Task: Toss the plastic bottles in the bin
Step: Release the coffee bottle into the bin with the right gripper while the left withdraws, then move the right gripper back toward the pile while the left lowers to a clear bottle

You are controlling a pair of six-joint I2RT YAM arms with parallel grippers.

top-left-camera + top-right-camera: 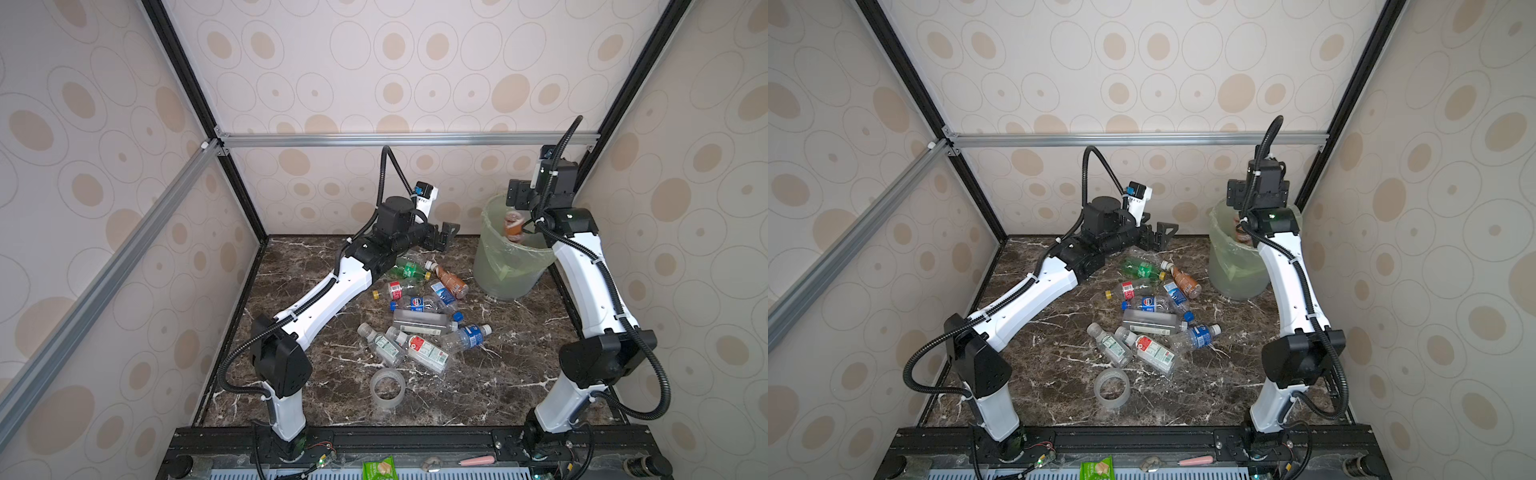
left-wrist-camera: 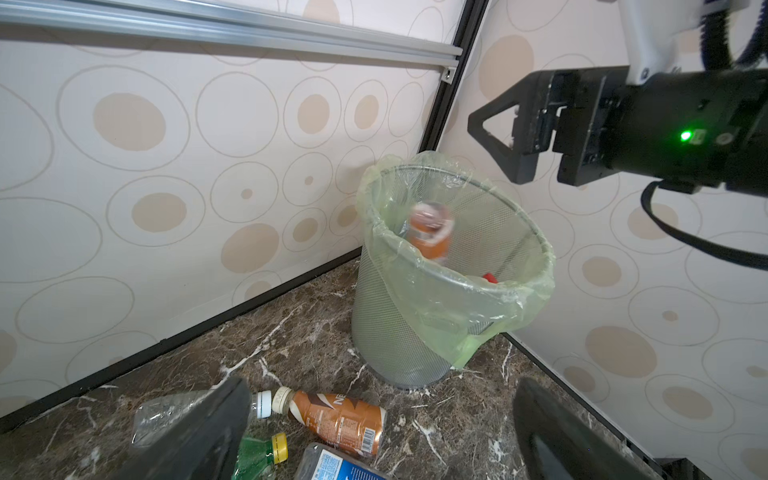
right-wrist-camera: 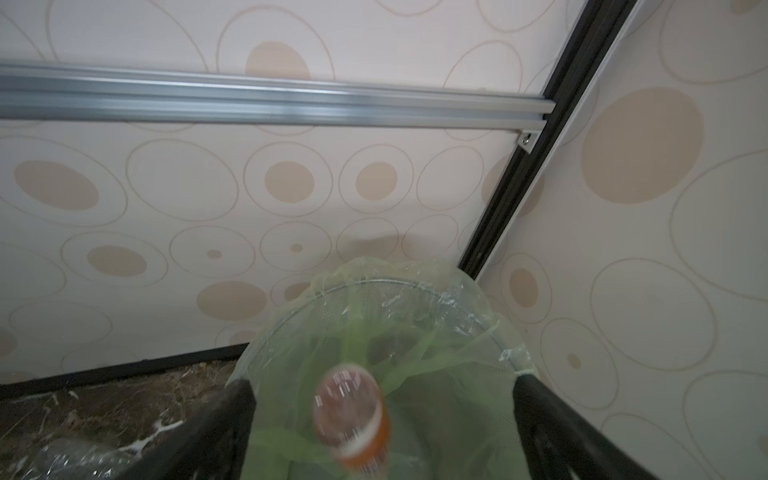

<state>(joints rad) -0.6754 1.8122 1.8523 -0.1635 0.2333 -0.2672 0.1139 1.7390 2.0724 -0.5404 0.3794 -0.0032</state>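
Right pincer is hovering above the bin, jaws standing wide apart, gripping nothing. An orange-labelled bottle is showing blurred in the bin's mouth, clear of both fingers. Bin is standing at the far right corner of the tabletop. Left pincer is hanging released over the pile's far edge. The other plastic bottles are lying heaped mid-tabletop, left of the bin.

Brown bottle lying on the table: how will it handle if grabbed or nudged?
Brown bottle lies on its side, round-bodied: probably rolls if nudged. Undented, unlike the crumpled clear bottle beside it: likely stiffer. Glossy wrap may slip.
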